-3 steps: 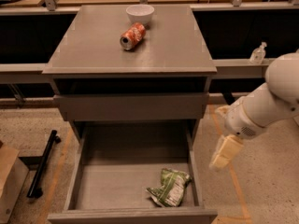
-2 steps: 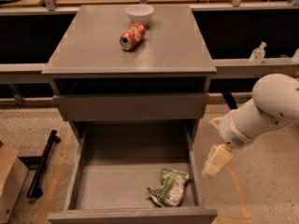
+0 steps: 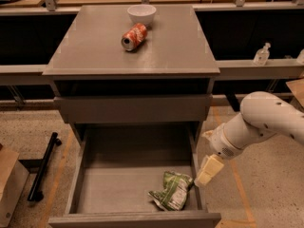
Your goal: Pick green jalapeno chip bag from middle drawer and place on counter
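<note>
The green jalapeno chip bag (image 3: 171, 190) lies crumpled on the floor of the open middle drawer (image 3: 118, 186), near its front right corner. My gripper (image 3: 205, 171) hangs from the white arm just outside the drawer's right wall, beside and slightly above the bag, a short way right of it. It holds nothing that I can see. The counter (image 3: 180, 46) is the grey top slab of the cabinet above.
A red soda can (image 3: 133, 36) lies on its side on the counter, with a white bowl (image 3: 141, 14) behind it. A black bar (image 3: 42, 167) and a cardboard box (image 3: 9, 184) are on the floor at left. A clear bottle (image 3: 261, 54) stands on the right ledge.
My arm has moved left and down, bringing the gripper closer to the drawer's right wall and the bag. The bag, can and bowl have not moved.
</note>
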{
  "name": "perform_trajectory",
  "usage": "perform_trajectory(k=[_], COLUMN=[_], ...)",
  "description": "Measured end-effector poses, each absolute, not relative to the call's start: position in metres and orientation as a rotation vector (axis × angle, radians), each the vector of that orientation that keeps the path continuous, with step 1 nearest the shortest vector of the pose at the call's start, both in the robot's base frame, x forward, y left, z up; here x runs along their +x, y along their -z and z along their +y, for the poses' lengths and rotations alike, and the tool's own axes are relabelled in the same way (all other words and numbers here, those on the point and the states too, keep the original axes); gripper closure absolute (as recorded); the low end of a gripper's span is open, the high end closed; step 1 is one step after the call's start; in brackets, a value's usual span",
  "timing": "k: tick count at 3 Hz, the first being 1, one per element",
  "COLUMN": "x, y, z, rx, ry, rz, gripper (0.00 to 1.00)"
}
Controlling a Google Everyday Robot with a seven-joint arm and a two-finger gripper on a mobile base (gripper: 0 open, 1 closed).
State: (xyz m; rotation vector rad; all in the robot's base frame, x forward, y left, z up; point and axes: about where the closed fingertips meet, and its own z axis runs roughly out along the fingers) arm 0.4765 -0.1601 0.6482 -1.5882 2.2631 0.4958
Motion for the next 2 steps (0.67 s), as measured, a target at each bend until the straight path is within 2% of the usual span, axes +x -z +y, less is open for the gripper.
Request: perform_trajectory(k=[2], x=[0.498], y=[-0.600], z=[-0.137], rx=[-1.624], ry=[-0.520], rz=[2.252], gripper=[0.00])
